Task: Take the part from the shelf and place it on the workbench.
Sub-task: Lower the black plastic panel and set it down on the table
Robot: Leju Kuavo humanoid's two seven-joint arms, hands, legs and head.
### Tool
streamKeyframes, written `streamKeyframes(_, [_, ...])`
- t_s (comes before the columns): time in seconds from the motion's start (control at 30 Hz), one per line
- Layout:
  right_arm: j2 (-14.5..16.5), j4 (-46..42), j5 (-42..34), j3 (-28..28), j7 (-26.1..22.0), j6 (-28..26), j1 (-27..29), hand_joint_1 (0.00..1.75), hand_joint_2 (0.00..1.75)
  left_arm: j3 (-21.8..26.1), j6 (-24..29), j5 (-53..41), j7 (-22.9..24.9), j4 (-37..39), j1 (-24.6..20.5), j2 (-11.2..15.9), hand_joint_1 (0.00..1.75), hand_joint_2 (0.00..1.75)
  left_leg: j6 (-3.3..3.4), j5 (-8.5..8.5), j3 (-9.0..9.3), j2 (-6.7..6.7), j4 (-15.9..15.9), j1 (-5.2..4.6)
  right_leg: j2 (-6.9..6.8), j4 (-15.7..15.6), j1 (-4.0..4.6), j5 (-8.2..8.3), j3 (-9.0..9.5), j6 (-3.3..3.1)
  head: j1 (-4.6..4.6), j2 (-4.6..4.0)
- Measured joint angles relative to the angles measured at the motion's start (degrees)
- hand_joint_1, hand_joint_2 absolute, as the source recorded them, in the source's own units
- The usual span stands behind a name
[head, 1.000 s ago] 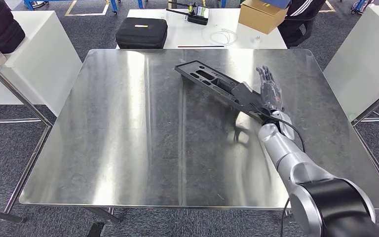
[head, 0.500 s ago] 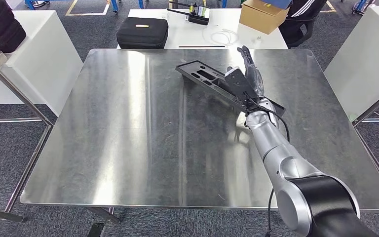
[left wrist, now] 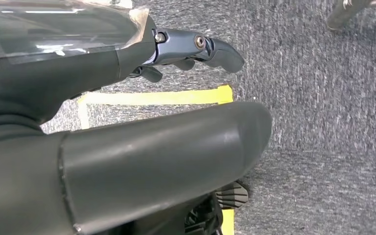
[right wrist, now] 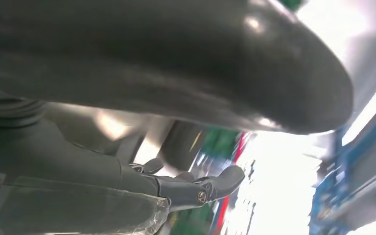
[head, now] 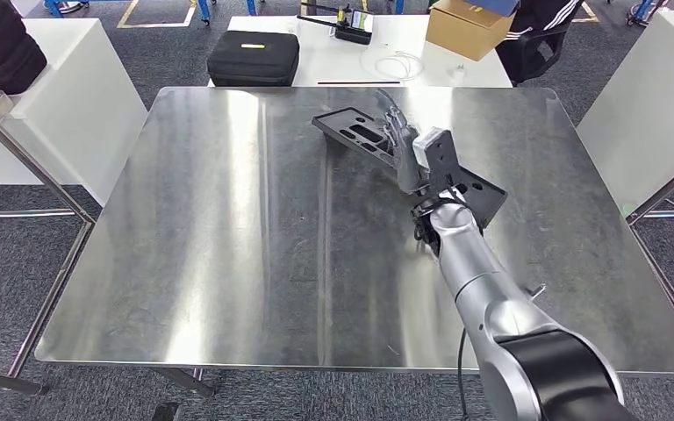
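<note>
Flat on the steel workbench [head: 228, 263] lies one black part [head: 362, 133], a long moulded piece with recessed slots, stretching under and to both sides of the right hand [head: 404, 145]. That hand hangs over its middle with fingers extended and apart, grasping nothing; contact cannot be judged. Left hand [left wrist: 196, 49], by the floor, holds nothing, fingers loosely bent.

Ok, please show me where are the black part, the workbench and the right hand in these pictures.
black part [head: 357, 132], head view, far slotted end lying on the metal.
workbench [head: 211, 228], head view, bare steel top.
right hand [head: 401, 145], head view, middle of the hand above the part.
</note>
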Motion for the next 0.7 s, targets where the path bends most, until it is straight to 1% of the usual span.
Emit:
streamKeyframes(0.1, [-0.8, -7.6, -8.2, 4.6, 0.7, 3.8, 3.9, 0.0, 0.0, 0.1, -0.1, 0.0, -0.2, 0.0, 0.2, 0.3, 0.0, 0.0, 0.0, 0.0, 0.01, 0.02, 0.0, -0.01, 0.01, 0.0, 0.0, 0.0, 0.0, 0.0, 0.01, 0.0])
streamKeyframes(0.2, [-2.0, -15.5, -14.2, 8.5, 0.6, 5.5, 8.2, 0.0, 0.0, 0.1, 0.0, 0.0, -0.5, 0.0, 0.2, 0.4, 0.0, 0.0, 0.0, 0.0, 0.01, 0.02, 0.0, -0.03, 0.01, 0.0, -0.02, 0.0, 0.0, 0.0, 0.01, 0.0])
streamKeyframes(0.3, [-3.4, -24.5, -19.0, 11.3, -0.7, 6.8, 13.3, 0.0, 0.0, 0.1, 0.3, 0.0, -0.5, 0.0, 0.3, 0.5, 0.0, 0.0, 0.01, -0.01, -0.01, 0.0, 0.0, -0.03, -0.01, 0.0, -0.04, 0.0, 0.01, 0.0, 0.01, 0.0])
streamKeyframes(0.37, [-4.3, -30.3, -20.4, 12.7, -1.4, 7.1, 16.8, 0.0, 0.0, 0.1, 0.5, 0.0, -0.5, 0.0, 0.4, 0.5, 0.0, 0.0, 0.01, -0.03, -0.02, 0.0, 0.0, -0.03, 0.0, 0.0, -0.05, -0.01, 0.0, 0.01, 0.01, 0.0])
streamKeyframes(0.47, [-5.3, -36.3, -20.8, 14.1, -1.8, 7.1, 20.5, 0.0, 0.0, 0.1, 0.5, 0.0, -0.5, 0.0, 0.4, 0.5, 0.0, 0.0, 0.0, -0.05, -0.01, 0.02, 0.0, -0.03, 0.02, 0.0, -0.05, -0.01, 0.0, 0.01, 0.01, 0.0])
streamKeyframes(0.57, [-6.0, -39.8, -20.9, 14.8, -1.8, 7.1, 22.2, 0.0, 0.0, 0.1, 0.5, 0.0, -0.5, 0.0, 0.5, 0.5, 0.0, 0.0, 0.0, -0.05, -0.01, 0.02, 0.0, -0.03, 0.01, 0.0, -0.05, -0.01, 0.0, 0.0, 0.01, 0.0])
streamKeyframes(0.7, [-6.7, -42.1, -20.9, 15.4, -1.8, 7.1, 23.1, 0.0, 0.0, 0.1, 0.5, 0.0, -0.5, 0.0, 0.5, 0.5, 0.0, 0.0, 0.0, -0.04, 0.01, 0.02, 0.0, -0.03, 0.02, 0.0, -0.05, 0.0, 0.02, 0.0, 0.01, 0.0])
